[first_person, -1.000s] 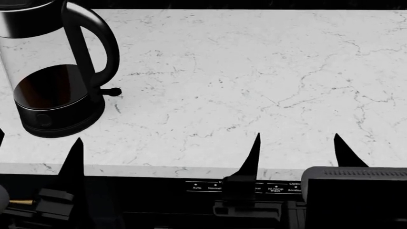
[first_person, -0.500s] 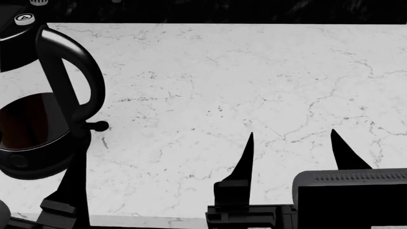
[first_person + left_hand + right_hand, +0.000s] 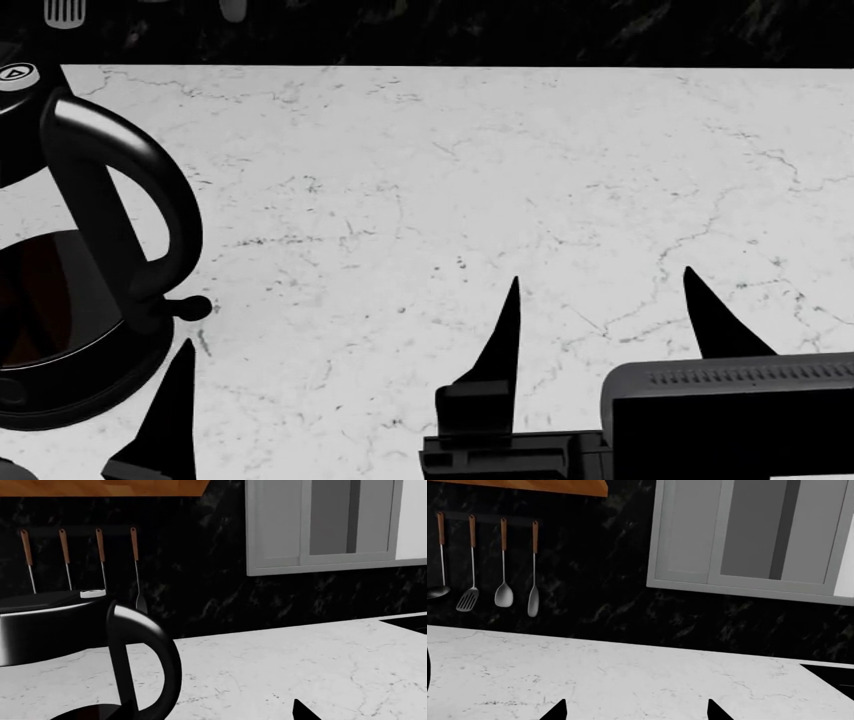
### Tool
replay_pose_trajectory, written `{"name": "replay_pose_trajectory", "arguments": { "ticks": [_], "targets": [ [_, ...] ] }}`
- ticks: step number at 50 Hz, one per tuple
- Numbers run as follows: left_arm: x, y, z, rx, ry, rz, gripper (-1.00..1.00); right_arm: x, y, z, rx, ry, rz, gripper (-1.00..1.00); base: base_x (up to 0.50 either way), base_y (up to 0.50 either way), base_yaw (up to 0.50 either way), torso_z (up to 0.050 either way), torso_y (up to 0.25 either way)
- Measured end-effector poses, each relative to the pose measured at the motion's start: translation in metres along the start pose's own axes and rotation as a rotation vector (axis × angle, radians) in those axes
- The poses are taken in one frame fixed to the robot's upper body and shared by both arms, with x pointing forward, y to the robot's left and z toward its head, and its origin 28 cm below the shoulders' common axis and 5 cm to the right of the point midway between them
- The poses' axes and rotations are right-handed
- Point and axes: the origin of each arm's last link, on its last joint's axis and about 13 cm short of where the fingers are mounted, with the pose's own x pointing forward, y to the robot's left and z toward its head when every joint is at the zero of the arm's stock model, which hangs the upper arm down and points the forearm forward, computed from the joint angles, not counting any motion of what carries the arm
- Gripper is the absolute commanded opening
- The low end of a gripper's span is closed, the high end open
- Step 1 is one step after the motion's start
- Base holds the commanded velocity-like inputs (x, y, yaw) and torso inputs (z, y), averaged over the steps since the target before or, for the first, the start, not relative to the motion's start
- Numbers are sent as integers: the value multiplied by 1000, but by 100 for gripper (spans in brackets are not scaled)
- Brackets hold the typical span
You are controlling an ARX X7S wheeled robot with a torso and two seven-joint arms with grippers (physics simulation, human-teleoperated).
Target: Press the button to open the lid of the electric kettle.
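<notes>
The electric kettle [image 3: 54, 300] stands at the far left of the head view, a glass jug with dark liquid and a black loop handle [image 3: 127, 190]. The pale grey button [image 3: 16, 72] caps the handle next to the shut black lid [image 3: 40, 605]. It also shows in the left wrist view [image 3: 93, 593]. The ball-tipped lever [image 3: 195, 308] sticks out low on the handle. My left gripper [image 3: 210, 716] is open and empty, low beside the handle, with one finger [image 3: 178, 395] near the base. My right gripper [image 3: 607, 320] is open and empty over the counter's middle, far from the kettle.
The white marble counter [image 3: 467, 180] ends at a black back wall. Utensils [image 3: 504, 565] hang on a rail there, and grey cabinets [image 3: 747, 535] sit above. A dark recess [image 3: 834, 675] lies at the counter's right. My right arm's black housing [image 3: 734, 410] fills the lower right.
The head view has moved forward and tilted: the kettle slid left and down in it, and the button came into view. Both grippers now reach over the counter, still open.
</notes>
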Motion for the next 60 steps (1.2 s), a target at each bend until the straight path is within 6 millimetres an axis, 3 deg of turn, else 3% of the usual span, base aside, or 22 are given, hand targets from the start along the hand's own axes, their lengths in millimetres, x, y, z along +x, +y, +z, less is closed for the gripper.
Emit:
{"name": "replay_pose_trajectory", "arguments": {
  "ticks": [11,25,28,40,49,60],
  "targets": [
    [1,1,8,-9,-41,3,100,0,-2,-2,6,-7,-7,100,0,0,0,0,0],
    [11,15,35,-48,-101,43,100,0,-3,-4,8,1,-13,100,0,0,0,0,0],
    [22,19,42,-18,-40,48,100,0,-4,-4,7,1,-16,100,0,0,0,0,0],
    [80,45,121,61,-46,29,100,-1,-6,-2,12,6,-30,100,0,0,0,0,0],
    [100,59,177,112,-74,16,100,0,-7,-5,16,13,-32,100,0,0,0,0,0],
    [122,73,211,153,43,-50,100,0,-7,-7,14,23,-31,100,0,0,0,0,0]
  ]
}}
